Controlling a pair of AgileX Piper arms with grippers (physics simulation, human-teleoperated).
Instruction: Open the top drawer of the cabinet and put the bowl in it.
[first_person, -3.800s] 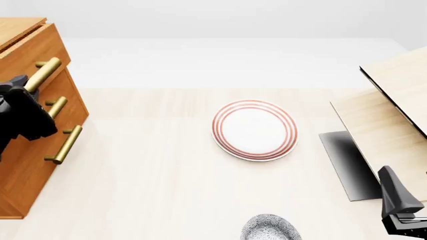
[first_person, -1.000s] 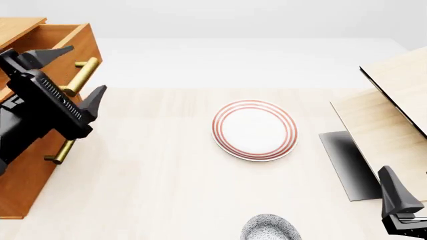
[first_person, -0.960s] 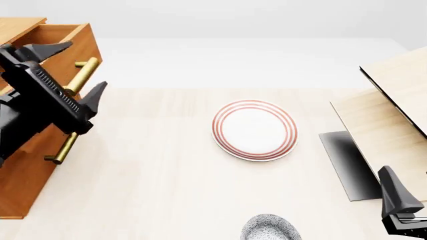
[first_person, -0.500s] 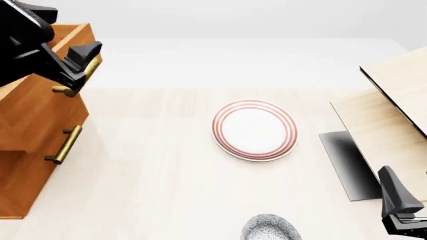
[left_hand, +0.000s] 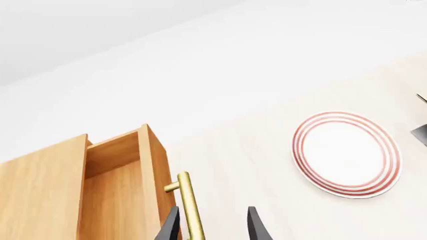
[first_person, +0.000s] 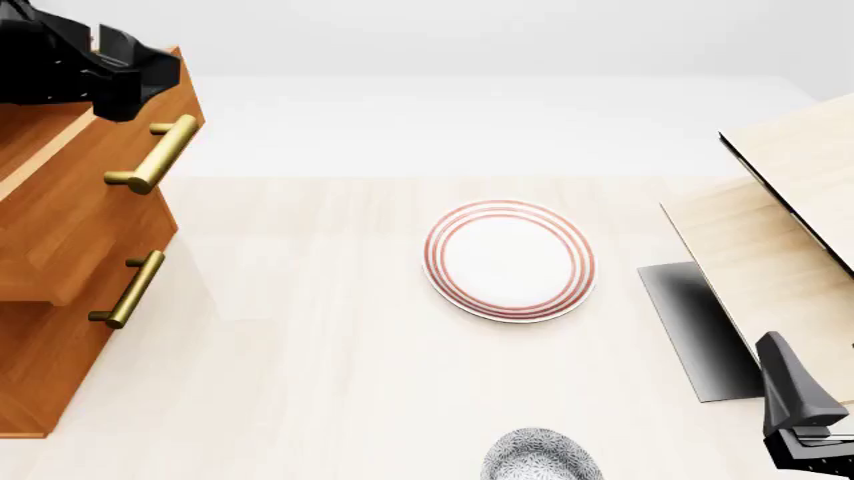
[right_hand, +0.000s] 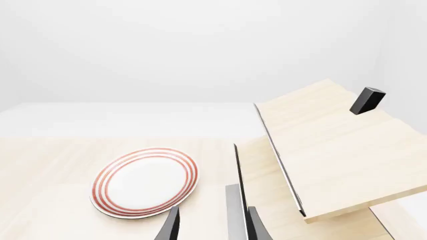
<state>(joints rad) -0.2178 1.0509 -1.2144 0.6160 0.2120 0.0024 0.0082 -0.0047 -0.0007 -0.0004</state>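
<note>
At the near edge of the pale wooden worktop (first_person: 334, 380), only partly in the front view, sits the small deep round bowl with a dense grey-blue and white speckle (first_person: 539, 455), well apart from the orange-brown wooden cabinet (first_person: 54, 330) on the left. It looks rigid, light and smooth-glazed, so probably slippery and breakable; pinching its rim wall, one finger inside and one outside, seems the safest hold. The uppermost drawer with the brass bar handle (first_person: 154, 153) already stands pulled out, its hollow showing in the left wrist view. The left gripper (left_hand: 212, 226) hangs raised above that drawer, its fingers apart and holding nothing, the handle near one fingertip. The right gripper (right_hand: 212, 226) waits low at the near right, close to the bowl, fingers likewise apart and empty, facing the flat white plate with red rings (right_hand: 145, 182).
</note>
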